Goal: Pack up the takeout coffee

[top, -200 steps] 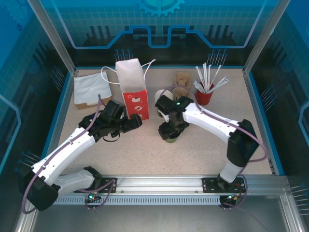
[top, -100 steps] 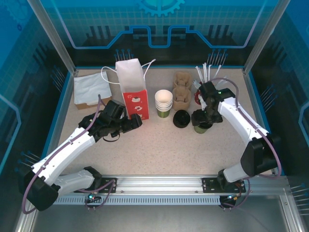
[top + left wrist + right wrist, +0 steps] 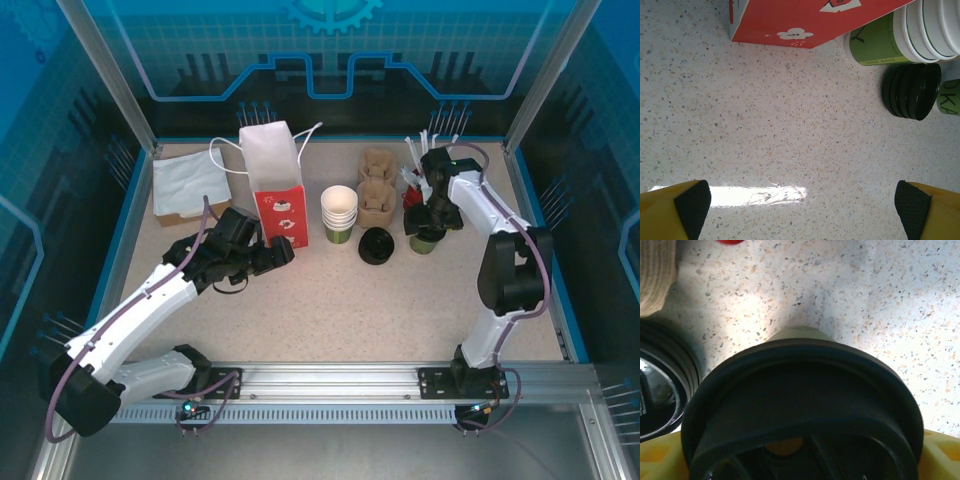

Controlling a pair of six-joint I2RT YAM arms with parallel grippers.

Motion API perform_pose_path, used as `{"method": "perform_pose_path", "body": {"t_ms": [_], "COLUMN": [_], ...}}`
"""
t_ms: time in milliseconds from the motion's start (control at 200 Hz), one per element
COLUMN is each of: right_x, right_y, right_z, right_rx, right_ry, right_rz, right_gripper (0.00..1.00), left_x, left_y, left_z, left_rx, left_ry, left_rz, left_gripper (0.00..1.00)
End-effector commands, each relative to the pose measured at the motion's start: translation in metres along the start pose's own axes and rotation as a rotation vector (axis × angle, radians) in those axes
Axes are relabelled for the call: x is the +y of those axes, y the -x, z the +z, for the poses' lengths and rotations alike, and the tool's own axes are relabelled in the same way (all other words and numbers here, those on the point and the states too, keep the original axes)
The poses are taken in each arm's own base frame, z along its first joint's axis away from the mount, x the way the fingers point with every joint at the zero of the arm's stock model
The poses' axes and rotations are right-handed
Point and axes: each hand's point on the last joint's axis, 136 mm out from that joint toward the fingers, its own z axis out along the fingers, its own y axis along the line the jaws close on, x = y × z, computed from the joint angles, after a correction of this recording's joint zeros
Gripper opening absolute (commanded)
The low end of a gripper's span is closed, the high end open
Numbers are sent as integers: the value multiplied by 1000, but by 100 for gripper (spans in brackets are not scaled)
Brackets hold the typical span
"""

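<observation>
- While the right gripper (image 3: 428,226) stands just beside the red cup of straws (image 3: 412,197), its fingers clasp the takeout coffee cup (image 3: 426,245) from both sides, spread wide around it
- Black lid (image 3: 800,405) sits on the cup's mouth
- Cup is right of the lid stack (image 3: 376,245); cannot tell whether its base touches the table (image 3: 330,310)
- Left gripper (image 3: 802,205) hovers over the table near the red bag (image 3: 277,215), jaws wide apart, holding nothing
</observation>
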Motion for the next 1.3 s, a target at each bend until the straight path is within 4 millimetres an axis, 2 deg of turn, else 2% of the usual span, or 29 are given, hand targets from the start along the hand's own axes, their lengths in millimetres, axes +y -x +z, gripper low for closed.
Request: {"method": "perform_pose_path", "body": {"t_ms": [0, 140, 310, 485, 745, 971, 1166, 1296], "right_x": [-2, 0, -3, -7, -8, -8, 7, 18], "right_y": [10, 9, 7, 1, -14, -28, -39, -45], "right_z": [0, 2, -6, -18, -48, -91, -140, -163], "right_rx": [-6, 1, -15, -40, -104, -228, -418, -502], "right_ry": [23, 47, 35, 23, 36, 65, 182, 259], "right_rz": [-10, 0, 3, 12, 30, 60, 36, 16], "right_gripper": [76, 87, 100, 100, 100, 100, 100, 97], "left_x": [0, -1, -4, -10, -22, -26, -30, -34], "left_y": [6, 7, 8, 9, 10, 14, 28, 40], "left_z": [-7, -8, -9, -13, -20, -29, -55, -76], "left_rx": [-13, -16, -16, -13, -5, -1, -49, -78], "left_ry": [10, 8, 1, -18, -78, -123, -177, -214], "left_rz": [11, 12, 23, 28, 27, 1, -16, -34], "left_gripper": [99, 99, 99, 99, 99, 99, 99, 99]}}
